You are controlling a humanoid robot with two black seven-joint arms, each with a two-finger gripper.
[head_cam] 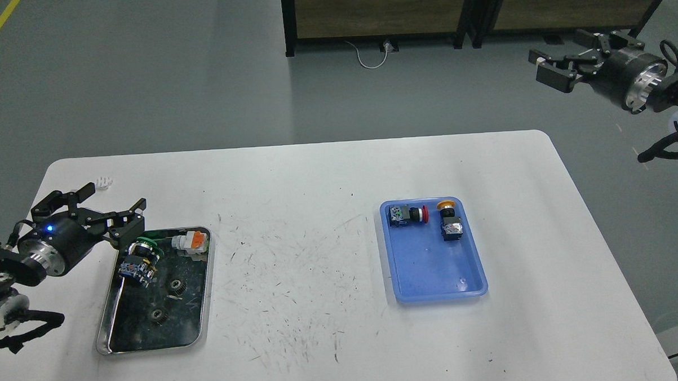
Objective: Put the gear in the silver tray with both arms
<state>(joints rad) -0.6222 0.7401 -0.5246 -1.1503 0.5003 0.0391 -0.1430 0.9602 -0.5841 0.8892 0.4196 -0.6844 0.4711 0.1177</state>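
Observation:
The silver tray (200, 325) lies at the front left of the white table. Two small dark gears lie on its floor, one (176, 285) near the middle and one (158, 315) a little nearer to me. A green-capped switch (140, 260) and an orange and white part (190, 241) lie at the tray's far end. My left gripper (106, 213) is open and empty, raised above the tray's far left corner. My right gripper (560, 64) is open and empty, high up beyond the table's far right corner.
A blue plastic tray (438, 277) at the right of the table holds a red-capped switch (409, 214) and a yellow-capped switch (448, 220). A small white part (103, 182) lies at the far left of the table. Dark cabinets stand on the floor behind.

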